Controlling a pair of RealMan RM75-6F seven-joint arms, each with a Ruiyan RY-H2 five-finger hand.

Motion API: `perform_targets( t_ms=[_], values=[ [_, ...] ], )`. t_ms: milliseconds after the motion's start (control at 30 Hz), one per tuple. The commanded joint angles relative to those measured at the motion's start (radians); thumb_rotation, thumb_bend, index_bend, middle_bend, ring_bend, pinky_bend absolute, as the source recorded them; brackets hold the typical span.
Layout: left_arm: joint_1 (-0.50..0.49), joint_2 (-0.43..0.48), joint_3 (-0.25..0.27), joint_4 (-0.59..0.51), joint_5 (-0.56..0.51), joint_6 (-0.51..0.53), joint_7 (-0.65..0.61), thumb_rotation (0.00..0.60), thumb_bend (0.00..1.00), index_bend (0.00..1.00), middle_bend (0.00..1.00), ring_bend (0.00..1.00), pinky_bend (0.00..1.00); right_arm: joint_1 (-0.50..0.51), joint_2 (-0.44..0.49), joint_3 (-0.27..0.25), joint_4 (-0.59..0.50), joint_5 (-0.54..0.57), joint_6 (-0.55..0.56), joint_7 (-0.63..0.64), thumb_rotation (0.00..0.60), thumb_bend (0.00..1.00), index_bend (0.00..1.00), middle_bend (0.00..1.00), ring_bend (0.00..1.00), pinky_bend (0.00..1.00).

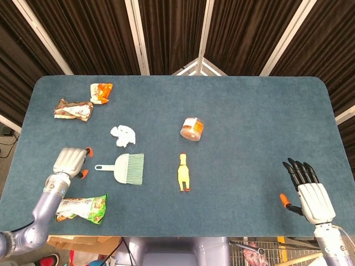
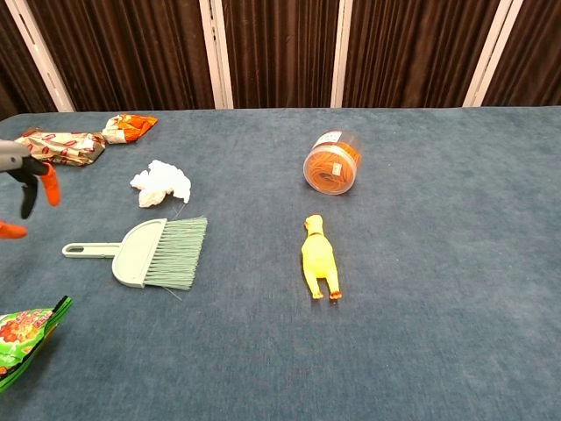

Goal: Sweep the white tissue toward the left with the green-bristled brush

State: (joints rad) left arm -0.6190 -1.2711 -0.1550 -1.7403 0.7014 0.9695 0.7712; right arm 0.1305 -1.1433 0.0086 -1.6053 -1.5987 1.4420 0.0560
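The pale green brush [image 1: 126, 168] [image 2: 145, 252] lies flat on the blue table, handle pointing left, green bristles to the right. A crumpled white tissue [image 1: 122, 134] [image 2: 160, 182] sits just behind it. My left hand [image 1: 69, 162] [image 2: 24, 187] hovers a little left of the handle's end, open, holding nothing. At the table's front right edge, my right hand [image 1: 307, 189] is open with fingers spread, far from the brush.
A yellow rubber chicken [image 1: 183, 172] and an orange-lidded jar [image 1: 192, 129] lie near the middle. Snack packets [image 1: 74, 109] [image 1: 101, 91] sit at the back left. A green packet [image 1: 81, 208] lies at the front left, under my left forearm.
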Motion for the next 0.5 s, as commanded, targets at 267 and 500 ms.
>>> perform_targets(
  t_ms=[267, 500],
  values=[
    [-0.036, -0.044, 0.051, 0.008, -0.003, 0.034, 0.021, 0.6, 0.26, 0.23, 0.41, 1.0, 0.98, -0.002, 0.001, -0.001, -0.003, -0.001, 0.003, -0.003, 0.6, 0.34, 0.0, 0.0, 0.0, 0.0],
    [-0.04, -0.076, 0.076, 0.049, 0.064, 0.056, 0.006, 0.6, 0.26, 0.29, 0.46, 1.0, 0.99, -0.003, 0.001, -0.002, -0.005, -0.002, 0.004, -0.003, 0.6, 0.34, 0.0, 0.0, 0.0, 0.0]
  ],
)
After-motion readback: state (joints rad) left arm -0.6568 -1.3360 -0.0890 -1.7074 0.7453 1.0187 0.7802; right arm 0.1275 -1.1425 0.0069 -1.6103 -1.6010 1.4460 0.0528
